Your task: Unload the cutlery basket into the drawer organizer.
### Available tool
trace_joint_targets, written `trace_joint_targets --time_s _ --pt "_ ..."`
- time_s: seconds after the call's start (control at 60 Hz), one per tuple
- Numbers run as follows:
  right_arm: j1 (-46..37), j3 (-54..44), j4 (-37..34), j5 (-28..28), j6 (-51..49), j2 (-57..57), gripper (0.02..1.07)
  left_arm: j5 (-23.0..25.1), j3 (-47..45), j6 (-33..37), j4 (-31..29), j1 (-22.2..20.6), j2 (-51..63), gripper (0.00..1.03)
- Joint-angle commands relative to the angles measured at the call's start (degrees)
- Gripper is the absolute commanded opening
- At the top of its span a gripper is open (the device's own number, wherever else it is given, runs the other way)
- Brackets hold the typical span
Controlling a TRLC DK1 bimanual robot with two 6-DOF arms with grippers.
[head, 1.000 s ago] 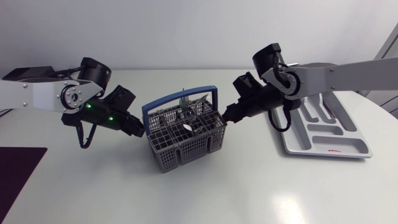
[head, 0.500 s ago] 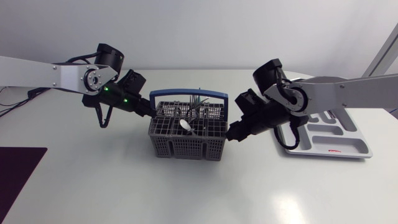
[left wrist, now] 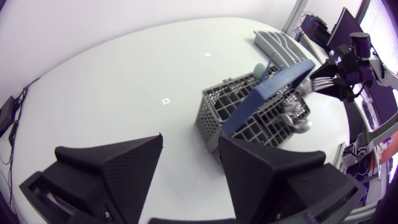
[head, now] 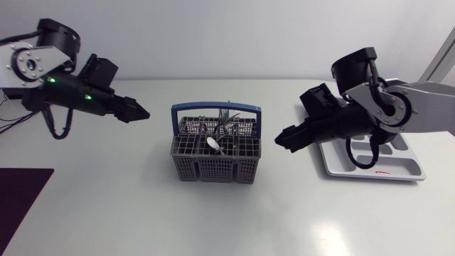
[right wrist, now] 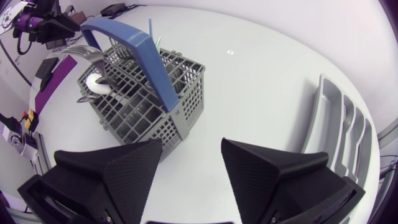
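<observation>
Now that both my arms have let go of the cutlery basket [head: 213, 167] and drawn back, it stands alone at the table's middle, square to me rather than skewed as it was a second ago. I read that as the straightening being finished; nothing has been unloaded yet. A white spoon [head: 212, 144] and some forks [head: 226, 117] still sit in its compartments. The blue handle [head: 216, 109] stands upright over them, so I judge any pick must come down beside it, not through it.

The left gripper [head: 144, 112] hangs well apart from the basket's left side, fingers spread wide with nothing between them. The right gripper [head: 279, 140] is nearer, just off the right side, equally wide and empty. The drawer organizer [head: 398, 165] lies further right. My right arm crosses above its far part, which may crowd a drop there. A dark purple mat [head: 21, 206] lies at the table's left corner, out of the way.
</observation>
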Motion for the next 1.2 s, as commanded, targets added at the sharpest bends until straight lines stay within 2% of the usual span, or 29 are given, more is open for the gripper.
trace_joint_targets --time_s 0.0,0.117,0.333,0.45,0.533,0.6,0.717,0.783,0.833,0.9,1.017,1.083,1.1,1.183 --pt "-0.01 -1.78 -1.61 -0.05 -0.78 -2.60 0.88 1.74 -1.13 0.55 -3.84 -0.84 -4.36 0.78" --pt "0.34 -1.86 -3.28 -0.14 -0.17 -4.80 0.88 2.18 -0.87 -2.61 -7.79 -4.44 -8.67 0.81" --pt "0.87 -1.60 -4.78 0.12 2.73 -6.99 0.90 2.18 1.33 -12.72 -9.64 -10.50 -8.05 0.81" --pt "2.27 -1.60 -4.78 4.69 3.26 -7.96 0.90 2.18 3.35 -13.95 -11.13 -14.11 -4.36 0.88" --pt "3.68 -1.86 -4.95 5.04 3.26 -8.84 0.91 4.12 4.58 -13.69 -13.51 -16.66 -2.86 0.97" --pt "5.08 -2.22 -5.39 5.66 3.26 -9.10 0.91 7.28 4.85 -13.60 -13.86 -18.06 -2.78 0.97" --pt "7.98 -2.92 -5.22 9.26 3.70 -9.10 0.95 7.28 5.81 -18.96 -13.86 -21.23 -1.46 0.98" --pt "8.60 -3.09 -5.22 9.97 4.58 -8.84 0.96 5.88 6.87 -25.29 -13.95 -22.55 1.27 0.98" --pt "8.78 -3.09 -5.22 9.88 4.58 -8.84 0.96 1.13 8.01 -29.51 -14.03 -23.78 3.38 0.98" --pt "8.95 -3.09 -5.22 9.79 4.75 -8.93 0.96 -1.68 9.33 -30.74 -15.53 -24.39 5.84 0.97" --pt "9.04 -3.18 -5.13 9.79 5.02 -8.40 0.96 -1.77 10.47 -33.99 -15.18 -23.25 9.18 0.95" --pt "8.95 -3.36 -4.95 9.79 5.02 -8.31 0.96 -1.68 11.00 -35.66 -14.74 -22.37 10.41 0.90" --pt "8.95 -3.62 -4.87 9.70 4.93 -8.31 0.96 -1.07 11.18 -37.15 -13.95 -22.19 11.29 0.86" --pt "8.95 -4.15 -4.60 9.61 4.93 -8.14 0.96 0.34 10.38 -39.17 -10.69 -21.93 11.73 0.78"
